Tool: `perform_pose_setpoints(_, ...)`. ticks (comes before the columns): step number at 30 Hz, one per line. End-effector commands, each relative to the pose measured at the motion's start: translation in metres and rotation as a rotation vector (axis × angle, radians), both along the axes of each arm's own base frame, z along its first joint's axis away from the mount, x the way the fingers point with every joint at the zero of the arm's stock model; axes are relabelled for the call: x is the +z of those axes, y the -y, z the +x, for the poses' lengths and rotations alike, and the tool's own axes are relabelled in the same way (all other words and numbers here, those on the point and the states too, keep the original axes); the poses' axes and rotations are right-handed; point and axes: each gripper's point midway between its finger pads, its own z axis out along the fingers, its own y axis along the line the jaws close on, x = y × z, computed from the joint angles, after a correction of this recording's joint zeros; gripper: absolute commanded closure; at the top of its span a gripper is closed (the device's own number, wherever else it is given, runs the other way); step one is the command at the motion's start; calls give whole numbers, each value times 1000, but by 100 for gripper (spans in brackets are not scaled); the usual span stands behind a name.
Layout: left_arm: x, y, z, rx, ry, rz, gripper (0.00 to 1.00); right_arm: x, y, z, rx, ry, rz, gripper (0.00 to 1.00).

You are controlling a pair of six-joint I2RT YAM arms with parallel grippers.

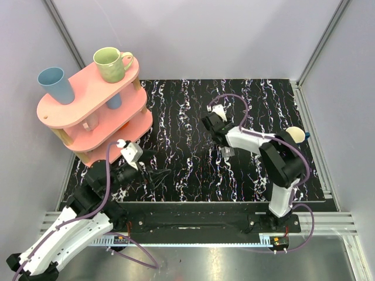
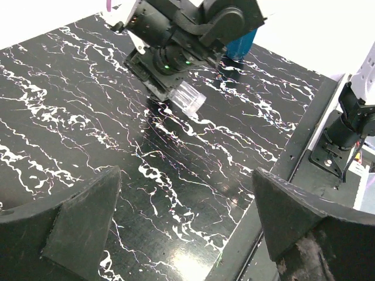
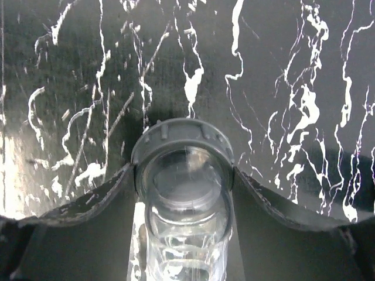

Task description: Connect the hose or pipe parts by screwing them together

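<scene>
My right gripper [image 3: 184, 175] is shut on a pipe part [image 3: 186, 199], a clear translucent tube with a dark grey ribbed collar [image 3: 183, 132] at its far end. The fingers press on both sides just behind the collar. In the left wrist view the clear end [image 2: 188, 96] sticks out below the right gripper [image 2: 167, 64], tilted down just above the black marbled table [image 2: 70, 117]. From above, the right gripper [image 1: 212, 120] hangs over the middle of the table. Near the front left, my left gripper [image 1: 153, 173] stands open with only table between its fingers [image 2: 88, 205].
A pink three-tier shelf [image 1: 88, 108] stands at the back left, carrying a blue cup [image 1: 55, 85] and a green mug [image 1: 111, 63]. The right arm's base [image 2: 343, 134] and the table's metal front rail [image 1: 193, 219] lie to the near side.
</scene>
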Motion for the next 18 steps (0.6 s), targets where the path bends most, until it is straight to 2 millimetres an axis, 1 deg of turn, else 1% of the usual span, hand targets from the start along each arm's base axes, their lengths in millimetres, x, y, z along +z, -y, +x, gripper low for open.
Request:
perform_pose_setpoints(1,13,-7,8,53,73,-25,1,6,-9,23,-121,42,44,73)
perform_pose_setpoints(3,10,-8,9,64,67,-21,1,8,-17,25,-119,36,81,63)
perform_pose_setpoints(4,9,-8,9,63,62,-16,1,11,-20,26,-119,40,103,48)
perform_pose_setpoints(6,9,-8,9,63,56,-13,1,18,-30,27,-88,34,146,33)
perform_pose_setpoints(7,7,-7,10,63,48,-6,1,27,-32,27,-74,42,160,22)
perform_pose_setpoints(8,7,-7,11,64,48,-6,1,33,-38,27,-47,39,186,17)
perform_pose_setpoints(9,7,-6,10,61,43,-4,1,40,-40,27,-34,45,202,12)
perform_pose_setpoints(10,6,-6,11,59,40,-1,1,55,-42,25,-10,62,217,6)
perform_pose_setpoints(11,6,-6,11,60,38,-1,1,61,-45,23,12,58,239,0)
perform_pose_setpoints(12,5,-6,11,60,35,2,1,69,-44,20,21,66,249,0)
perform_pose_setpoints(13,6,-6,11,66,34,1,1,87,-44,17,37,93,272,0)
perform_pose_setpoints(15,5,-8,13,76,34,7,1,100,-45,6,66,87,308,0)
perform_pose_setpoints(16,5,-8,13,81,35,6,1,119,-45,0,90,107,343,0)
perform_pose_setpoints(17,4,-9,14,84,33,8,1,121,-52,-9,131,75,375,0)
perform_pose_setpoints(18,4,-9,14,88,33,9,1,125,-52,-17,150,64,396,0)
